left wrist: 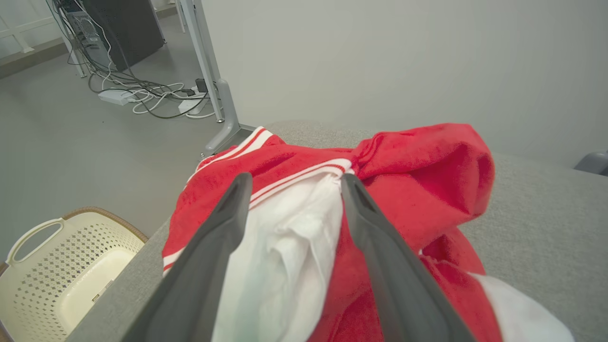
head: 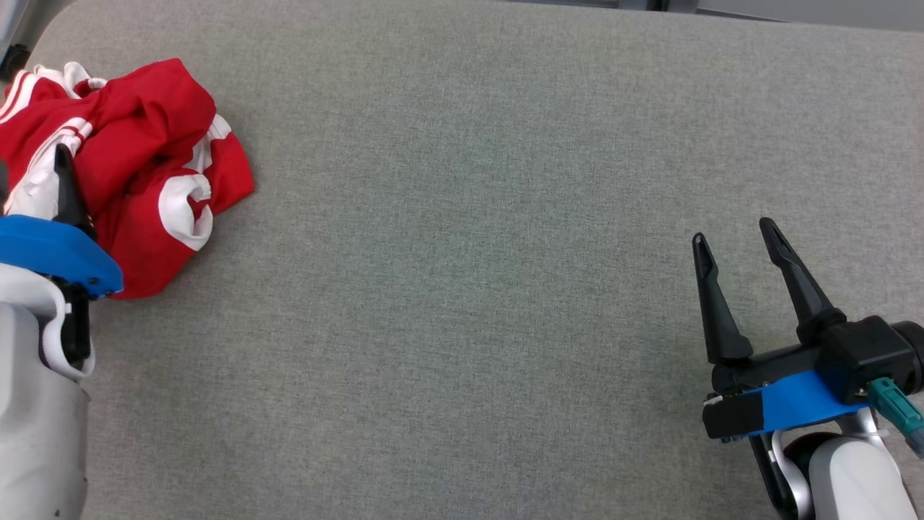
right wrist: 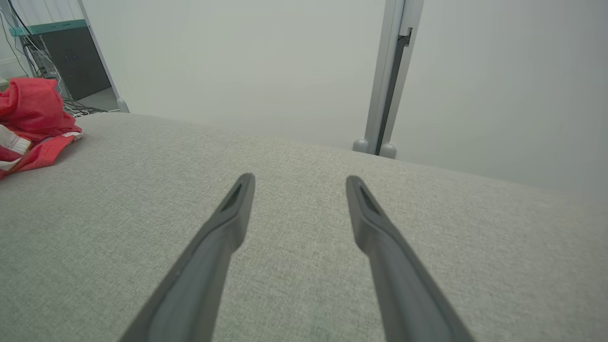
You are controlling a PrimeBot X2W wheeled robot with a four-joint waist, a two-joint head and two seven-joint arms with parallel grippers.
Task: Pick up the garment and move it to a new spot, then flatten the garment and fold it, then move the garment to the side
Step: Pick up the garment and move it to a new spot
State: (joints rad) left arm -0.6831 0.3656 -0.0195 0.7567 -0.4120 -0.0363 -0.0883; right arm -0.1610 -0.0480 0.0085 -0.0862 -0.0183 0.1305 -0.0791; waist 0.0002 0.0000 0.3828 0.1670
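The garment [head: 144, 166], red with white stripes and white patches, lies crumpled at the far left corner of the grey fabric table [head: 469, 253]. My left gripper [head: 32, 162] is over its near left part, and one dark finger [head: 66, 188] shows against the cloth. In the left wrist view this gripper [left wrist: 297, 180] is open, with a white fold of the garment [left wrist: 427, 161] lying between its spread fingers. My right gripper [head: 733, 231] stands open at the lower right above bare table, far from the cloth. In the right wrist view that gripper [right wrist: 300, 178] holds nothing, and the garment [right wrist: 33, 104] sits at the far left.
A cream perforated basket [left wrist: 61, 266] stands on the floor beside the table's left edge. Cables and a power strip [left wrist: 142, 95] lie on the floor by a grey table leg [left wrist: 213, 71]. A grey post [right wrist: 389, 71] rises beyond the far edge.
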